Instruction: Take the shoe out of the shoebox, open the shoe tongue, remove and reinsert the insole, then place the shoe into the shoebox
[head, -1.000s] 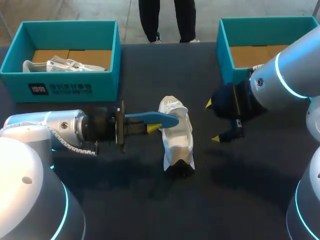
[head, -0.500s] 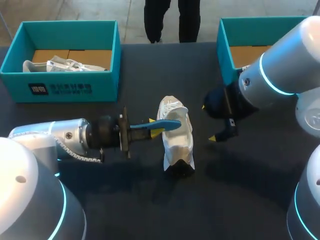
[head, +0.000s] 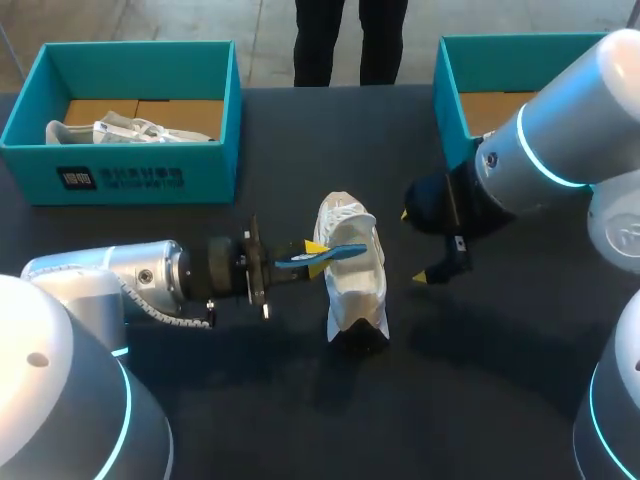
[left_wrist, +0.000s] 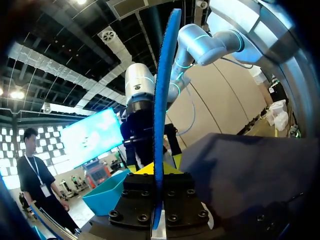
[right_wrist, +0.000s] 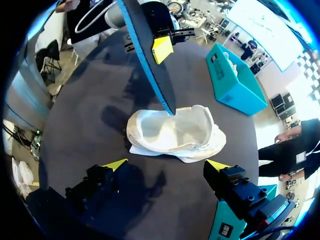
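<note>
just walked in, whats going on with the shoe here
The left gripper is shut on a blue insole, its tip at the opening of the white shoe lying on the table. The right gripper hangs open beside the shoe, holding nothing. The shoe is outside both teal shoeboxes.

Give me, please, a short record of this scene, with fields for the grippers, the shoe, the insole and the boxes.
left gripper: shut on the blue insole
right gripper: open, beside the shoe, holding nothing
shoe: white, on the table, between the two grippers
insole tip: at the shoe's opening
left shoebox: holds another white shoe
</note>
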